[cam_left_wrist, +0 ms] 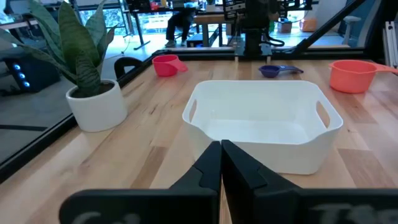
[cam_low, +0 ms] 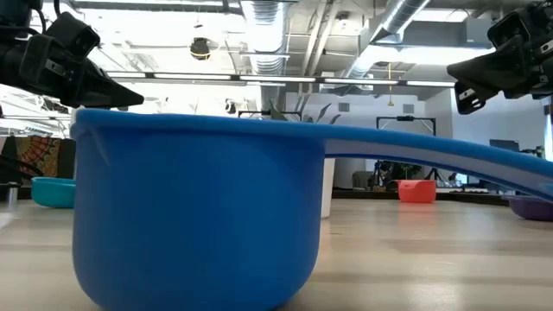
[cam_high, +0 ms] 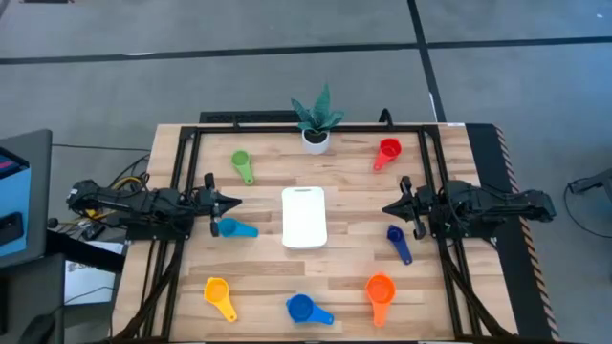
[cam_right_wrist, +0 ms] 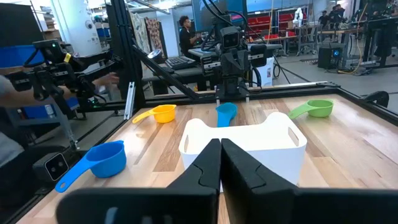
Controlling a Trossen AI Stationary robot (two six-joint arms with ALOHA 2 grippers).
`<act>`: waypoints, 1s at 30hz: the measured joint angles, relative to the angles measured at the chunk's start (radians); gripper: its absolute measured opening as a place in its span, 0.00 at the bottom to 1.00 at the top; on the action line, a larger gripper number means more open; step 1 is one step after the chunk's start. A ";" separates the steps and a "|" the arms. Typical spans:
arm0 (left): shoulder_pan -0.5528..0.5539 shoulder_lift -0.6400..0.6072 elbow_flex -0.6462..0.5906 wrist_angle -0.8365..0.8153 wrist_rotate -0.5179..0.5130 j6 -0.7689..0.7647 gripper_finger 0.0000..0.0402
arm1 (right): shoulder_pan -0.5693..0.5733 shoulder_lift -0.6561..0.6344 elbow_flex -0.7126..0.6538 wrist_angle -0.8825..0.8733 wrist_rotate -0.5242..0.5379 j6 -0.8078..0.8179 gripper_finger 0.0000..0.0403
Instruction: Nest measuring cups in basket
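So the white basket [cam_high: 304, 218] sits pretty much dead center on the tabletop [cam_high: 344, 172], empty, with all seven measuring cups scattered around it. Green cup [cam_high: 241, 164] is up toward the far left, red cup [cam_high: 387, 151] toward the far right, next to a little potted plant [cam_high: 316, 119] at the middle of the far edge. Light blue cup [cam_high: 232, 228] is just left of the basket, navy cup [cam_high: 398, 242] off to its right. Along the near edge: yellow cup [cam_high: 219, 295] at left, blue cup [cam_high: 306, 310] in the middle, orange cup [cam_high: 380, 292] at right. Left gripper [cam_high: 236, 203] hangs by the left edge, fingers pinched together, holding nothing. Right gripper [cam_high: 387, 208] mirrors it at the right edge, also closed up and empty.
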 joint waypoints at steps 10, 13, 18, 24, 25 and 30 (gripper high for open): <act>0.000 0.000 0.000 0.000 0.000 0.000 0.00 | 0.000 0.000 0.000 0.000 0.000 0.000 0.08; 0.000 0.000 0.000 0.000 0.000 0.000 0.00 | 0.000 0.000 0.000 0.000 0.000 0.000 0.07; 0.000 0.000 0.000 0.000 0.000 0.000 0.00 | 0.000 0.000 0.000 0.000 0.000 0.000 0.07; 0.000 0.000 0.000 0.000 0.000 0.000 0.00 | -0.005 0.000 0.000 0.001 0.003 -0.204 0.09; 0.000 0.000 0.000 0.000 0.000 0.000 0.00 | -0.007 0.000 0.000 0.001 0.003 -0.252 0.09; 0.000 0.000 0.000 0.000 0.000 0.000 0.00 | -0.006 0.000 0.000 0.012 0.004 -0.332 0.09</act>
